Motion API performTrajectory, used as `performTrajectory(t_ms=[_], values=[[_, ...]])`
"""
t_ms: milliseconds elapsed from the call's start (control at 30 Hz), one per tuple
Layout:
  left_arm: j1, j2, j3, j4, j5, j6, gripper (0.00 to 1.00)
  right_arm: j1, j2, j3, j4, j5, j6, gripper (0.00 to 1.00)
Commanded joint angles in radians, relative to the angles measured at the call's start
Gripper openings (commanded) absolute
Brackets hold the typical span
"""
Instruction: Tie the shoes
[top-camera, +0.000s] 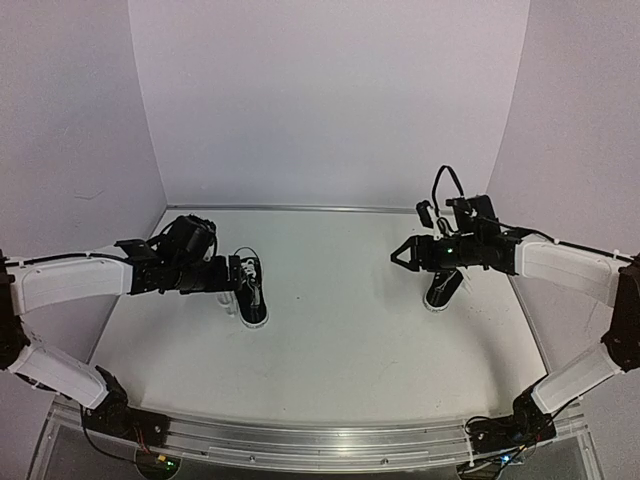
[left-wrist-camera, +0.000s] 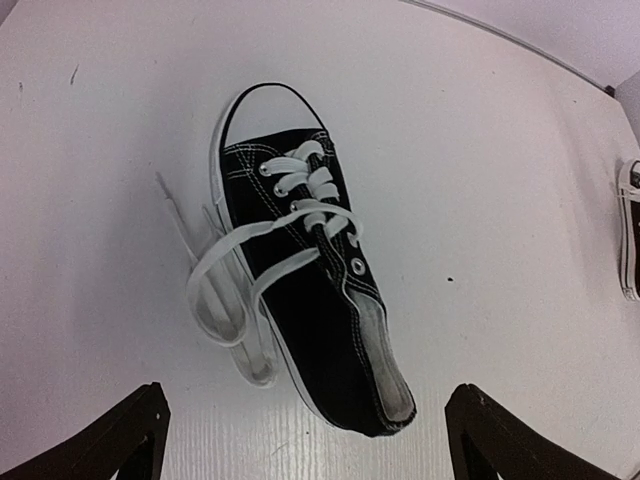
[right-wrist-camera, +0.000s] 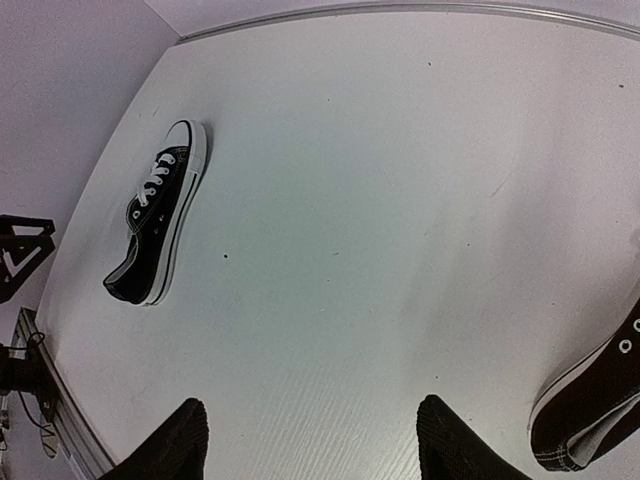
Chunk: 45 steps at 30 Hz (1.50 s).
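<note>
One black sneaker (top-camera: 254, 303) with a white toe cap lies on the table at the left. In the left wrist view the sneaker (left-wrist-camera: 310, 300) points toe away, and its white laces (left-wrist-camera: 222, 290) lie in loose loops on the table to its left. My left gripper (top-camera: 245, 275) is open above its heel, one finger (left-wrist-camera: 125, 440) on each side, holding nothing. The second sneaker (top-camera: 443, 288) lies at the right under my right arm; part of it shows in the right wrist view (right-wrist-camera: 598, 400). My right gripper (top-camera: 398, 255) is open and empty above bare table (right-wrist-camera: 315, 450).
The white table (top-camera: 350, 330) is walled by white panels at the back and sides. A metal rail (top-camera: 320, 445) runs along the near edge. The right sneaker's edge shows at the far right of the left wrist view (left-wrist-camera: 630, 235).
</note>
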Motion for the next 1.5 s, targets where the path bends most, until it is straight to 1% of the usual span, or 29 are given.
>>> performTrajectory(t_ms=[0, 100, 300, 433, 533, 667, 867, 1033, 1067, 1233, 1467], values=[[0.060, 0.104, 0.132, -0.050, 0.024, 0.035, 1.00, 0.027, 0.005, -0.009, 0.052, -0.002, 0.034, 0.68], [0.062, 0.148, 0.173, -0.030, 0.027, 0.062, 0.99, 0.045, 0.004, -0.031, 0.072, -0.007, 0.051, 0.68], [0.062, 0.284, 0.269, -0.027, 0.058, 0.089, 0.93, 0.109, 0.008, -0.083, 0.107, 0.010, 0.083, 0.70], [0.061, 0.390, 0.326, -0.037, 0.091, 0.086, 0.85, 0.138, 0.002, -0.096, 0.110, 0.038, 0.090, 0.77], [0.061, 0.452, 0.345, -0.037, 0.095, 0.079, 0.79, 0.145, -0.001, -0.097, 0.113, 0.051, 0.089, 0.81], [0.061, 0.499, 0.350, -0.017, 0.107, 0.070, 0.70, 0.148, 0.005, -0.092, 0.113, 0.052, 0.089, 0.82], [0.061, 0.518, 0.345, -0.008, 0.112, 0.059, 0.43, 0.148, 0.013, -0.093, 0.118, 0.048, 0.098, 0.84], [0.062, 0.516, 0.359, -0.032, 0.111, 0.059, 0.04, 0.148, 0.014, -0.091, 0.126, 0.046, 0.105, 0.84], [0.062, 0.506, 0.358, -0.033, 0.111, 0.059, 0.01, 0.149, 0.016, -0.090, 0.128, 0.044, 0.106, 0.84], [0.050, 0.419, 0.342, -0.037, 0.123, 0.054, 0.00, 0.148, 0.016, -0.087, 0.136, 0.034, 0.117, 0.84], [-0.039, 0.322, 0.324, -0.050, 0.142, 0.031, 0.00, 0.149, 0.012, -0.090, 0.153, 0.016, 0.133, 0.84]])
